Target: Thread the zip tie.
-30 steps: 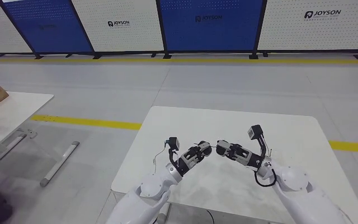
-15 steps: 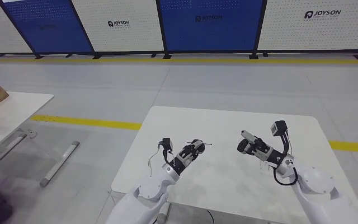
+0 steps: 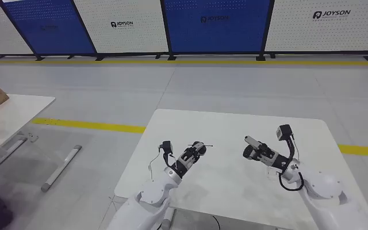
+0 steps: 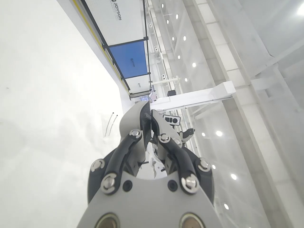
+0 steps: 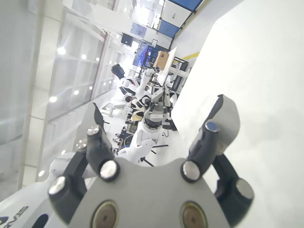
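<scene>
Above table (image 3: 230, 123), left tool (image 3: 200, 149) pinches barely visible zip tie (image 3: 209, 148).

Right hand (image 5: 159, 104) (fingers wide apart) over the white table (image 5: 261, 72).

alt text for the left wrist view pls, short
The left pincer is shut, fingertips pressed together, over the white table. Near its tip, two thin dark-headed zip ties show against the table; whether they lie on it is unclear.
</scene>
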Tool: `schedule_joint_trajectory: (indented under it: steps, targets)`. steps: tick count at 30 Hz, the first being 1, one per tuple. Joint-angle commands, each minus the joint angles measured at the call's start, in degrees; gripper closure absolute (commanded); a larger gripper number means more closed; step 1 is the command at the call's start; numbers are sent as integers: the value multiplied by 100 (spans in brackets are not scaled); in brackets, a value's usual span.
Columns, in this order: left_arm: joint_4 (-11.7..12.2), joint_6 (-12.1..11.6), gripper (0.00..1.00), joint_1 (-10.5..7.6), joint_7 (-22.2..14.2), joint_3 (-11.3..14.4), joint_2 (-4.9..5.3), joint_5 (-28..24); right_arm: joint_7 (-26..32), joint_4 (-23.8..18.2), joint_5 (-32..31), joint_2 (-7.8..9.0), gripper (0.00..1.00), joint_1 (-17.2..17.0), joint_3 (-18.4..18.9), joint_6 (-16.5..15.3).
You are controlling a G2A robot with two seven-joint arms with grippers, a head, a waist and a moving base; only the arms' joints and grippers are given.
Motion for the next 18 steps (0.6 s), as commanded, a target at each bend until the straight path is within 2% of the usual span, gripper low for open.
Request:
schedule_joint_trajectory:
  steps: [1,8,10,18]
  targets:
    - [-19,30,100,46,-13,-17,12,167,230,1,-367,37,0,31,47,262]
    - [-10,153,100,41,-143,-20,39,586,1194,-20,-653,197,0,-61,502,465]
    - [-10,153,100,41,-143,-20,39,586,1276,-41,-557,215,0,-120,595,428]
    - [-10,153,100,41,-143,-20,39,586,1276,-41,-557,215,0,-120,595,428]
